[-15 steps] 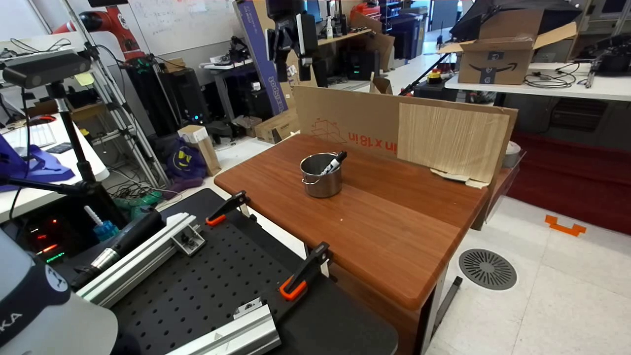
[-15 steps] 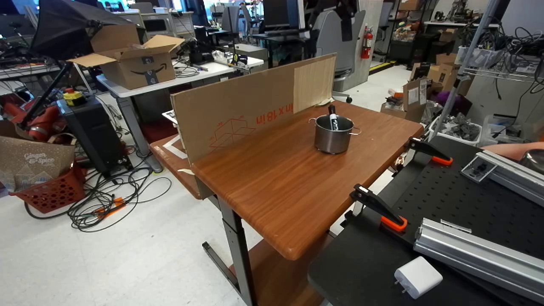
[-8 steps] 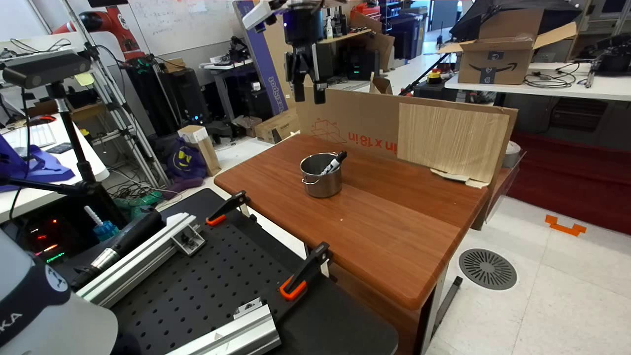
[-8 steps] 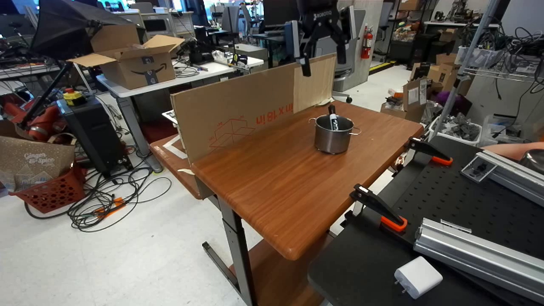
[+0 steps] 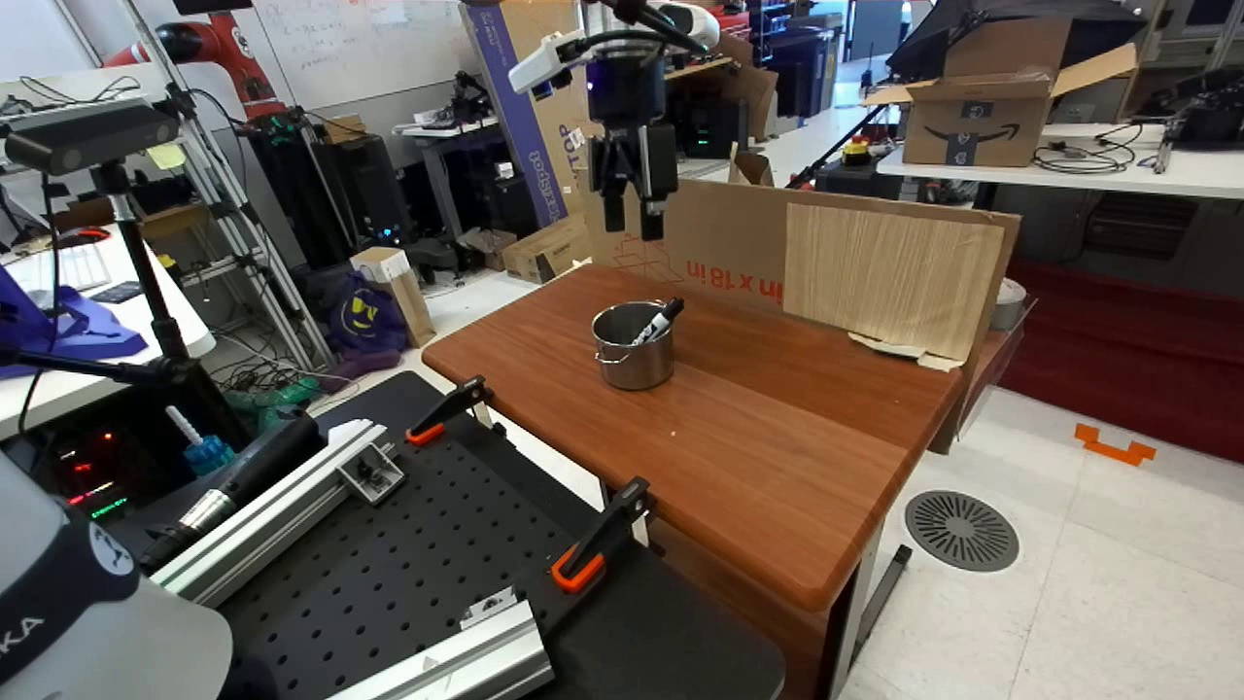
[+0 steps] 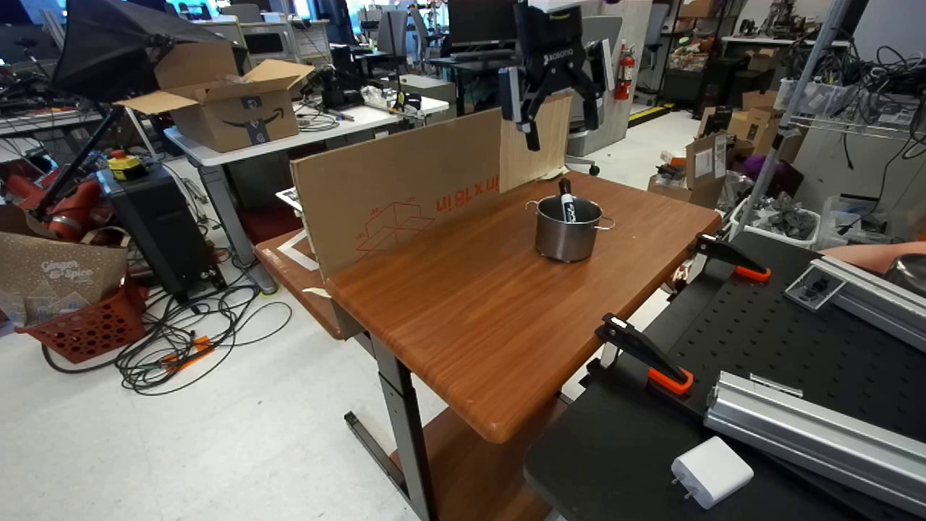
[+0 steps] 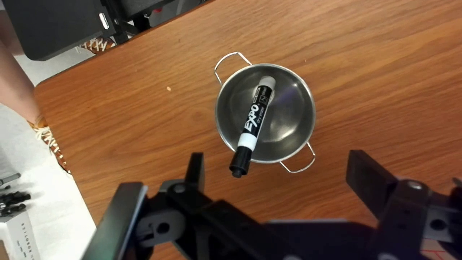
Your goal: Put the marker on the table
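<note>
The marker, black and white with a black cap, stands tilted in a small metal cup with its capped end over the rim. The marker shows in both exterior views (image 5: 659, 323) (image 6: 568, 202) and in the wrist view (image 7: 255, 117). The metal cup (image 5: 637, 369) stands upright on the reddish-brown table (image 5: 768, 437). My gripper (image 5: 634, 226) hangs above the table, higher than the cup and apart from it. It is open and empty, pointing down. In the wrist view the gripper (image 7: 277, 157) has its fingers wide apart, with the marker's cap toward the left finger.
A cardboard panel (image 5: 680, 233) stands upright along the table's far edge. Black clamps with orange pads (image 5: 603, 535) hold the black perforated board (image 5: 418, 554) by the table's near edge. The cup has wire handles (image 7: 301, 168) on two sides.
My gripper has come down toward the table and, in an exterior view, moved right, nearer above the cup. It stays open. The marker and cup have not moved.
</note>
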You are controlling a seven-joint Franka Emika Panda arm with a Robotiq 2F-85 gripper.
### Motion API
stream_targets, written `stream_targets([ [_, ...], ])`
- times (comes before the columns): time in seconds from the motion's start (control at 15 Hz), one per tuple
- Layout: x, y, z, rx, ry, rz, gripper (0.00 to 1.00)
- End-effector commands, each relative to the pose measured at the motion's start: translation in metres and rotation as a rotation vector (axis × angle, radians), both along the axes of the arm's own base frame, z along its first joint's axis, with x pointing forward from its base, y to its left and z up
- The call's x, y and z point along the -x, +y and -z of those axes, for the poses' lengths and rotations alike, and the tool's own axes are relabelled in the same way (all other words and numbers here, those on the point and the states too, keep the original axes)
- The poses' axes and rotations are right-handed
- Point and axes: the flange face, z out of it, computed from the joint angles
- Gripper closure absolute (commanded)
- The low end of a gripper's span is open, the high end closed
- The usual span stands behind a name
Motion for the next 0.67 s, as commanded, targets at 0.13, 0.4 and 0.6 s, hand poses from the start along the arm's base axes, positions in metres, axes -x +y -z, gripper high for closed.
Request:
stream_targets([
  [0.13,-0.010,-0.016,0.027,-0.010,-0.044,0.051,0.00],
  [0.4,-0.016,-0.022,0.050,-0.017,-0.074,0.080,0.00],
  [0.6,-0.017,-0.027,0.064,-0.037,-0.083,0.098,0.00],
])
